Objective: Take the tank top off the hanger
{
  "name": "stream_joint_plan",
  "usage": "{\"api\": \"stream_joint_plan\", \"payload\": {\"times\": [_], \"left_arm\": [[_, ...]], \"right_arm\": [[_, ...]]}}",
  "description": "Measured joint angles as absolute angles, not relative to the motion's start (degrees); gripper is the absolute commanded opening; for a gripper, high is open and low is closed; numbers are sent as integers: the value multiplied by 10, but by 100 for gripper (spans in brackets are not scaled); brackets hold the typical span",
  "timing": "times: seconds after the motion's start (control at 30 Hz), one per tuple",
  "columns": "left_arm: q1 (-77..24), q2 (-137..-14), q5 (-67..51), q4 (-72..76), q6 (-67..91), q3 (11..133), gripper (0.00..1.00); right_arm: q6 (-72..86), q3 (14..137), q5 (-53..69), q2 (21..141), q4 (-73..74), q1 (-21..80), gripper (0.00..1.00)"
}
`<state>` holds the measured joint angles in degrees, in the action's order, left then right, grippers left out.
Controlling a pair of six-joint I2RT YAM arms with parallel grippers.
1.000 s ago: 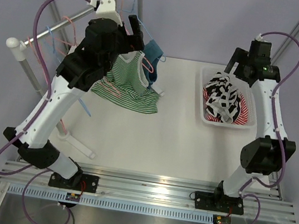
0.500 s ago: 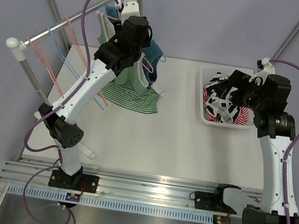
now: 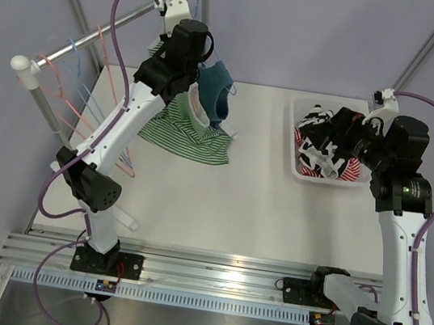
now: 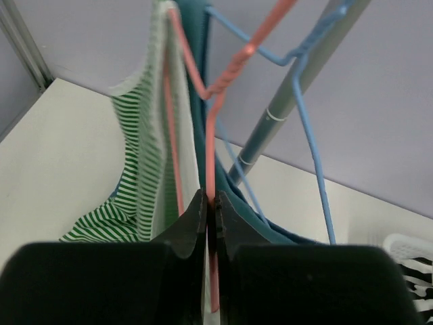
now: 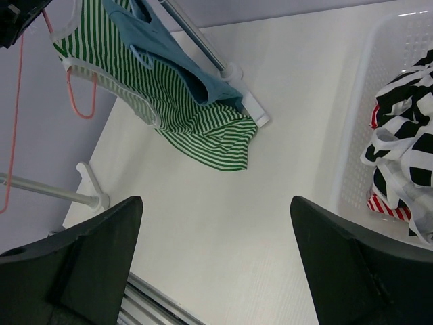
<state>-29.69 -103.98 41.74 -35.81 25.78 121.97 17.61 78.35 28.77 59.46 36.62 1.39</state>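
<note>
My left pincer (image 4: 211, 202) is pinched shut on the salmon-pink wire of a hanger (image 4: 210, 135), just below its twisted neck. The green-and-white striped tank top (image 3: 185, 129) hangs on that hanger from the rail (image 3: 96, 40), its hem trailing down toward the worktop (image 3: 252, 200). A teal garment (image 3: 216, 89) hangs just beside it on a blue hanger (image 4: 314, 156). My right pincer (image 5: 215, 203) is spread wide and holds nothing, above the white basket (image 3: 294, 141) of striped clothes.

The green-and-white striped tank top (image 3: 188, 138) hung on a pink wire hanger (image 4: 210, 156) from the rail (image 3: 79, 48), its lower hem crumpled on the table (image 3: 260, 202).
</note>
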Motion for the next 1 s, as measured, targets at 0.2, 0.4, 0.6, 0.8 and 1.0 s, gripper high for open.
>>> {"api": "stream_joint_plan", "payload": {"times": [0.2, 0.4, 0.6, 0.8, 1.0], "left_arm": [[-298, -1027, 443, -336, 277, 1193, 0], [-310, -1009, 485, -335, 286, 1192, 0], [-336, -999, 505, -333, 273, 1221, 0], [-407, -933, 522, -321, 239, 1197, 0], [-498, -792, 521, -314, 232, 1127, 0]], "right_arm": [[178, 783, 298, 594, 366, 14, 97], [179, 783, 312, 594, 365, 14, 97], [181, 783, 321, 594, 358, 14, 100], [190, 782, 356, 595, 334, 14, 99], [195, 782, 408, 624, 308, 14, 99]]}}
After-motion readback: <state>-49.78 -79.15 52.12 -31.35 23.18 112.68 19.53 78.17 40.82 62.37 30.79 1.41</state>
